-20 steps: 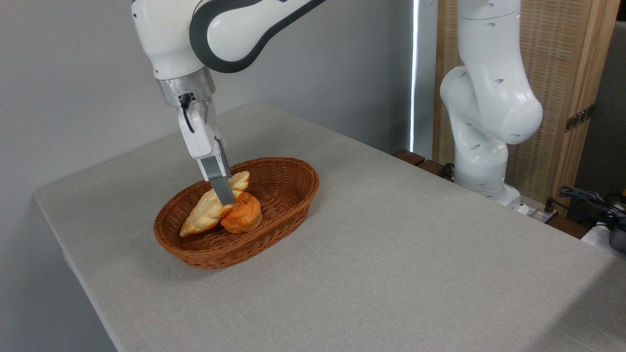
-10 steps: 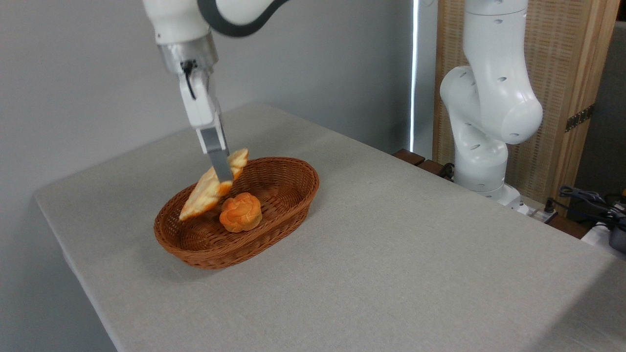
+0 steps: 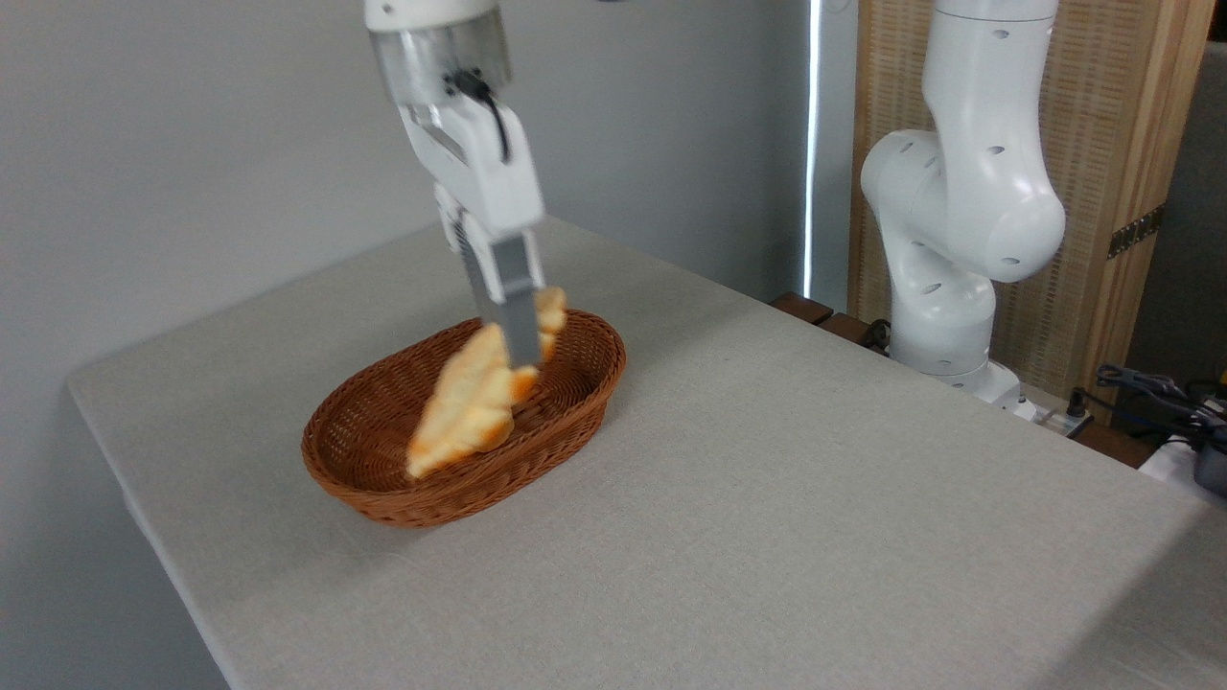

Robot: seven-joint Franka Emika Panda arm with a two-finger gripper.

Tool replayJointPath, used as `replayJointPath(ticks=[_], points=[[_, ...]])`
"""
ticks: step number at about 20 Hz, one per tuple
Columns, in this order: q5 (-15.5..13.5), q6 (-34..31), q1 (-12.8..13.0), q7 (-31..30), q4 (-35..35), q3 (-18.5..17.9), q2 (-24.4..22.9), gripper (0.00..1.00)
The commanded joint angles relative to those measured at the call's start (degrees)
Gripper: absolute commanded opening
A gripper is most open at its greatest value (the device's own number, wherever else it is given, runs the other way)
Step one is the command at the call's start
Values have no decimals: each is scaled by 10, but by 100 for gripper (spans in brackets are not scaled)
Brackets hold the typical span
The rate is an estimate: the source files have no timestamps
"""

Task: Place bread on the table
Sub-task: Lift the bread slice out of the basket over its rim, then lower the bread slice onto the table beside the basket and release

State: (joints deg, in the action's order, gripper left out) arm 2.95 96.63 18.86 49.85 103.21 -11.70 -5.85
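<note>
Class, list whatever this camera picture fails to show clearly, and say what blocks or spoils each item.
- Bread: motion blur smears its crust and edges.
- Gripper: only one finger faces the camera; the other is hidden behind it and the loaf.
- Basket: the hanging bread covers part of its inside, so what lies there cannot be told.
- Arm: its upper part is cut off by the top edge.

The bench wears a matt, light grey-beige woven cloth with a fine grain. On it, the basket is brown wicker, ribbed and slightly shiny. The bread looks pale golden with a browned, bumpy crust, blurred here. The tool has smooth white plastic housing, dull grey metal-looking fingers and a brushed silver collar at its 12 o'clock. At 3 o'clock, the arm base is glossy white plastic before a pale wooden slatted screen.
</note>
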Motion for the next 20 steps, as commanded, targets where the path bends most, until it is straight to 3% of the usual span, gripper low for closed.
replayJointPath(ticks=[1, 7, 9, 11, 20], points=[[-1, -31, 7, 2, 1, -38, 22, 52], [-18, -54, 5, 2, 5, -68, 60, 57], [-18, -53, 5, 1, 4, -68, 68, 72], [-17, -54, 6, 1, 4, -68, 68, 99], [-18, -55, 7, -1, 4, -64, 67, 100]])
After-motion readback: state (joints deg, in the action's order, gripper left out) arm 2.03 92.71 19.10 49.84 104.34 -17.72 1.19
